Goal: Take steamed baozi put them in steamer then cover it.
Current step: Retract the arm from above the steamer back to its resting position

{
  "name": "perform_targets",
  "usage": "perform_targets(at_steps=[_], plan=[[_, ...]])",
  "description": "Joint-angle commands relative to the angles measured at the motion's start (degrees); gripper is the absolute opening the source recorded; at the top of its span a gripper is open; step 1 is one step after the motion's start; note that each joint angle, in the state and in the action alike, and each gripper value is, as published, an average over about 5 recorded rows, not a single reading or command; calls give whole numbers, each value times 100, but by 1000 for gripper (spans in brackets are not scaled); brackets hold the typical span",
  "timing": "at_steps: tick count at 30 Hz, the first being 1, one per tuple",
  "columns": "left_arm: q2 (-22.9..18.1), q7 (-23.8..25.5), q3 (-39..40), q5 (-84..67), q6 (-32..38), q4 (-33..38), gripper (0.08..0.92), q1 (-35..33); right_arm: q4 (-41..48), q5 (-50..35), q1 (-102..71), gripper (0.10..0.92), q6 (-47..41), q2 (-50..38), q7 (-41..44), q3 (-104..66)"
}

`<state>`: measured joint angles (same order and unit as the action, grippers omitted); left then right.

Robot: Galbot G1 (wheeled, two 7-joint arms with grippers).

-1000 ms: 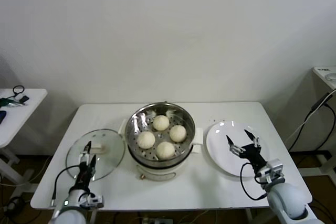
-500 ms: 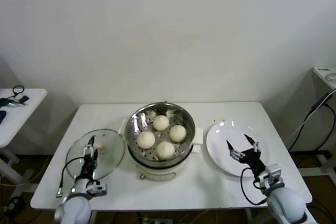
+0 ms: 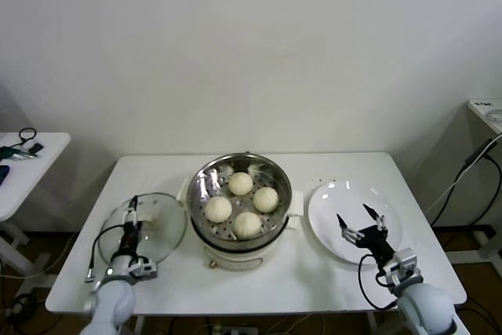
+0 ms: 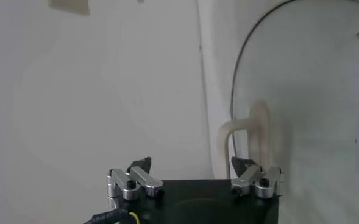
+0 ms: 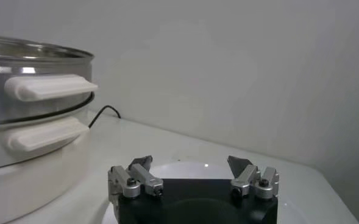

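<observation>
Baozi fill the steamer, which sits in the middle of the table. Closest to the front edge are the two grippers. The left gripper is low at the front left. Its fingers are spread apart and hold nothing. It sits over the near side of the cover, close to the cover's handle. The cover lies flat on the table at the left side, just beside the steamer. In the left wrist view the cream handle stands up like a small arch, right in front of the open fingers.

The right gripper is at the front right. Its fingers are spread wide too, and they hold nothing. It hangs over the near part of the white plate, which lies flat by the right edge.

The steamer stands upright with its round mouth open to the top. Its white side handles stick out toward the plate. Inside, four steamed baozi rest on the tray with holes. One bun is nearest the front, one on the left, one on the right, and one toward the back edge.
</observation>
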<state>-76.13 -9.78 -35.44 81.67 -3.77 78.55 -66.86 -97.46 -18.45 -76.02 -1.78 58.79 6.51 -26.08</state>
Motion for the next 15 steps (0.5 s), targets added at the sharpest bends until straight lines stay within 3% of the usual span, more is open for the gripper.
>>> perform_targets(at_steps=[1,9,15], plan=[[15,-58,65,-76,-37,-293,823,230,18,80,3,823,4,12,-2,12],[94,-92,102,-168,10,-370,817,299,23,167,-55,823,39,70,9,-38],[126,-74,101,-219,80,-387,680,253,60,281,-67,823,84,126,42,-41]])
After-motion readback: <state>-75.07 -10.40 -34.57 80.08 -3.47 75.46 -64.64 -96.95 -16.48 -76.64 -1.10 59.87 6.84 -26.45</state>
